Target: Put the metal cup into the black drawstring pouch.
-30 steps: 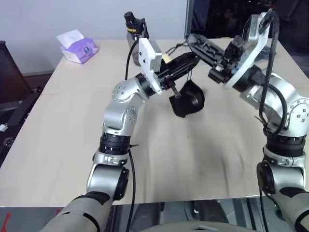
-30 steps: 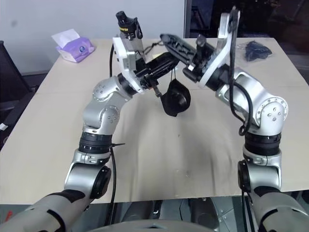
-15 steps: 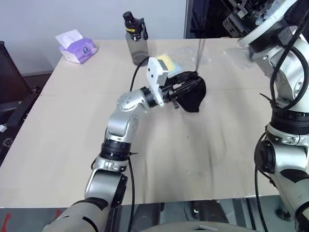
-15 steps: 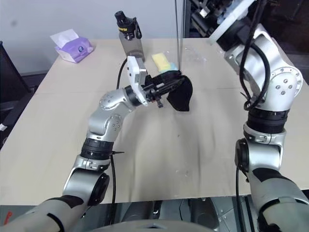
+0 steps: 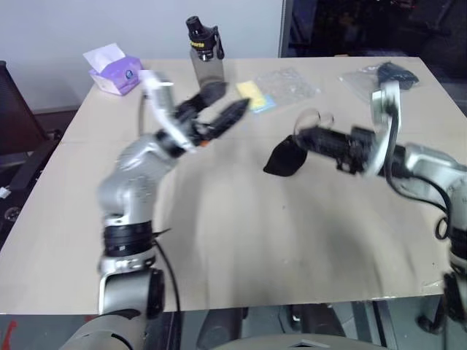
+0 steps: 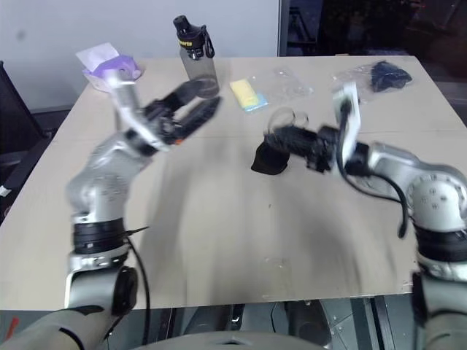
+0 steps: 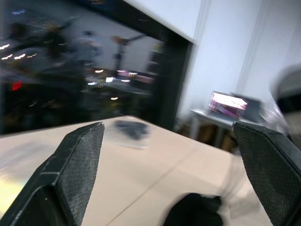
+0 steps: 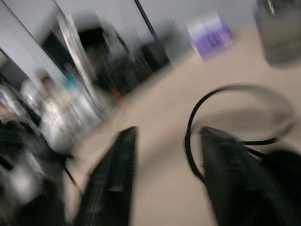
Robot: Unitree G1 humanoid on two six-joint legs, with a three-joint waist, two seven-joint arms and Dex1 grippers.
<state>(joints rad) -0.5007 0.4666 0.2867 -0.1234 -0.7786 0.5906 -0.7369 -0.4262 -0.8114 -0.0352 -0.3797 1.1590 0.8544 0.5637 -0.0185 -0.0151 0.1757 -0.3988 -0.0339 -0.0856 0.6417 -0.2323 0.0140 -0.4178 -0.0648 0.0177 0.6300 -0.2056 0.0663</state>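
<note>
The left pincer [image 5: 219, 109] is raised above the counter [image 5: 241, 240] with its two fingers [image 7: 77, 155] spread wide, grasping nothing, the arm bent up at the elbow and pointing toward the grey bottle [image 5: 204, 55]. The right pincer [image 5: 310, 138] reaches in low and level from the right, its fingers [image 8: 117, 169] parted. The black pouch [image 5: 286, 158] is in the air above the counter just at the right pincer's tips, its cord [image 8: 225, 117] looping beside them. Whether the cup is inside cannot be told.
</note>
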